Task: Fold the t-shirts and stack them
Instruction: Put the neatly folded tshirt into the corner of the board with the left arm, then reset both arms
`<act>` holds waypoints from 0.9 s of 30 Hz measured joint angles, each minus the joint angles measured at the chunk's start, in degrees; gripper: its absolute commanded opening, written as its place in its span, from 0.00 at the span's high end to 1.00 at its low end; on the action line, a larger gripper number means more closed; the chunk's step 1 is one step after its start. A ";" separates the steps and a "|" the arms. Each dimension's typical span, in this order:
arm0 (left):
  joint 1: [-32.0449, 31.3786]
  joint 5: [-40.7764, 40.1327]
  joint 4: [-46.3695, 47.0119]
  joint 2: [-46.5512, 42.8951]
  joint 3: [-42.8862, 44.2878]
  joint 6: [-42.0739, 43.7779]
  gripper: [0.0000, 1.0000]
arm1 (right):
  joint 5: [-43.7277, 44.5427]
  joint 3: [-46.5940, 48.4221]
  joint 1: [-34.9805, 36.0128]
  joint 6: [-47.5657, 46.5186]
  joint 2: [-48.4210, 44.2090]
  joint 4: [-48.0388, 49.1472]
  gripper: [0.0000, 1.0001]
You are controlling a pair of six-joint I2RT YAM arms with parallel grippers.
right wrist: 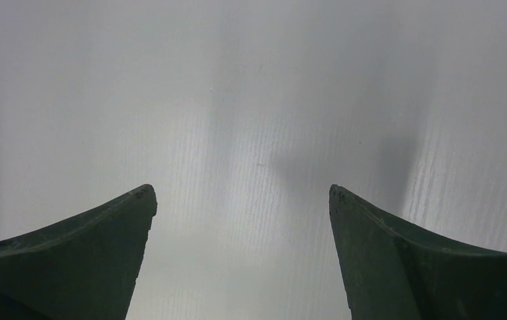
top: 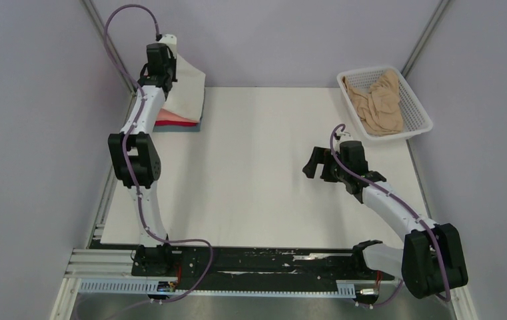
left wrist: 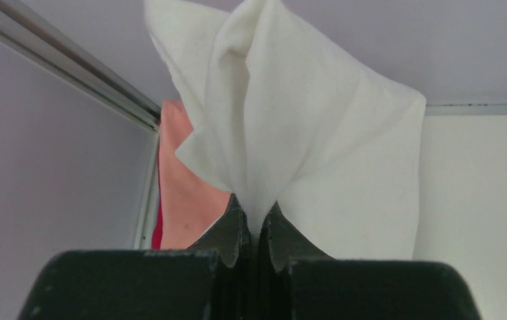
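Observation:
My left gripper (top: 164, 50) is shut on a corner of the white t-shirt (top: 187, 90) and holds it up over the stack at the table's far left corner. In the left wrist view the white t-shirt (left wrist: 304, 133) rises from the closed jaws of the left gripper (left wrist: 256, 212). Under it lie the salmon-pink t-shirt (left wrist: 184, 193), the red t-shirt (left wrist: 157, 233) and the grey-blue t-shirt (top: 177, 127). The tan t-shirt (top: 378, 101) lies crumpled in the basket. My right gripper (top: 314, 163) is open and empty over bare table; it also shows in the right wrist view (right wrist: 242, 195).
The white mesh basket (top: 418, 107) stands at the far right corner. The grey enclosure walls and a metal corner post (left wrist: 70, 67) stand close behind the stack. The white table (top: 257, 173) lies between the arms.

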 measured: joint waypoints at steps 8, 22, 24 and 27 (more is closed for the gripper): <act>6.38 3.82 -3.26 8.46 6.34 -3.08 0.95 | 0.59 0.00 0.00 0.00 0.00 -0.02 0.00; 9.62 3.50 -0.33 8.61 5.97 -6.40 0.00 | 3.02 0.57 0.00 0.15 -0.02 -1.09 0.00; 9.64 2.62 -0.20 8.50 5.95 -7.39 0.00 | 3.39 0.87 0.00 0.22 -0.07 -1.31 0.00; 9.66 2.95 0.17 6.10 2.91 -10.10 0.00 | 4.13 0.94 0.00 0.68 -0.81 -1.51 0.00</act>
